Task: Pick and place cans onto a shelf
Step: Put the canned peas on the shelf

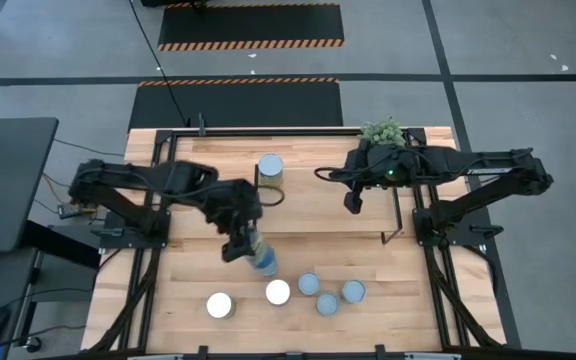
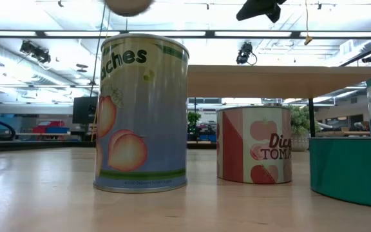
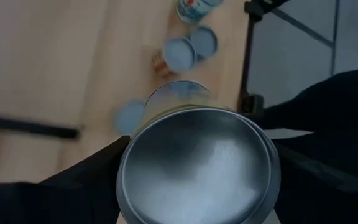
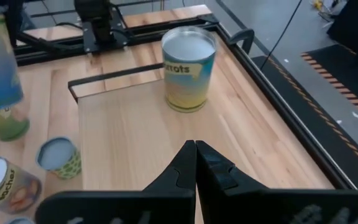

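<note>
My left pincer [image 1: 240, 240] is clamped on a silvery metal can with a blue-and-yellow label [image 1: 261, 257], tilted above the light-wood surface [image 1: 188, 270] just off the front edge of the low light-wood shelf on thin black legs [image 1: 308, 195]; from the left wrist I see its dull silver round end [image 3: 197, 165] filling the gap between the fingers. One pale-topped can with a yellow carrots label [image 4: 188, 68] stands upright on the shelf near its far left corner. Six more pale-topped cans sit on the surface in front, among them a white-topped pair [image 1: 220, 304] and a blue-grey cluster [image 1: 328, 293]. My right pincer [image 4: 195, 163] hovers over the shelf's right side, fingers pressed together on nothing.
</note>
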`<state>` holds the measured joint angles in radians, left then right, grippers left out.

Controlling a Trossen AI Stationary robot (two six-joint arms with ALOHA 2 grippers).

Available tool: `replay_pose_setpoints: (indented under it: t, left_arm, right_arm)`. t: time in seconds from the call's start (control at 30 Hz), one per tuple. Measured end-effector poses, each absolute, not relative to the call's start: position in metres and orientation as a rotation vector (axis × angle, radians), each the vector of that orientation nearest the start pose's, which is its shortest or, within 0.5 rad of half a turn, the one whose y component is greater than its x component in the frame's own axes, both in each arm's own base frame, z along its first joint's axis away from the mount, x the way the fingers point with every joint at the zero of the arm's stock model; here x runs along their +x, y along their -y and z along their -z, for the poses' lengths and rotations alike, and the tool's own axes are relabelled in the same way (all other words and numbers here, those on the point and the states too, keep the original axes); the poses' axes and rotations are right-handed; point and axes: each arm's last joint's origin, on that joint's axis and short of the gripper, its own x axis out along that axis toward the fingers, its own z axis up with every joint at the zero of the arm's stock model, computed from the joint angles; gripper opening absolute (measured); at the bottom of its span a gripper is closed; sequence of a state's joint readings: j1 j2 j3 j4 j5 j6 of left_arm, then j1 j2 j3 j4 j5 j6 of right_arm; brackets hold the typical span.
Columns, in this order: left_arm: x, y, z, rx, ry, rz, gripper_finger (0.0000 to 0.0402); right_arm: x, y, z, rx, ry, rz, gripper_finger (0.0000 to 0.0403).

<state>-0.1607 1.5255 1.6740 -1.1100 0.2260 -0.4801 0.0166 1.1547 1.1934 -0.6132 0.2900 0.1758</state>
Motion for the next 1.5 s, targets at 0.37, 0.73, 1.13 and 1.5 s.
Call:
replay_pose_setpoints:
  t: [0.37,0.73,1.13,1.5]
  left_arm:
    - [0.327,0.019,-0.398,-0.182,-1.019,0.051,0.0316]
    - [0.338,-0.011,-0.38,0.229,-1.105,0.137,0.0316]
    - [0.352,-0.021,-0.36,0.334,-1.194,0.147,0.0325]
    - [0.351,-0.018,-0.355,0.282,-1.251,0.121,0.0327]
  right_arm:
    - [0.227,0.005,-0.365,0.087,-0.553,0.323,0.0005]
    - [0.227,0.005,-0.366,0.088,-0.544,0.325,0.0005]
    - [0.228,0.005,-0.368,0.097,-0.52,0.333,0.0005]
    - [0.229,0.005,-0.368,0.094,-0.514,0.341,0.0005]
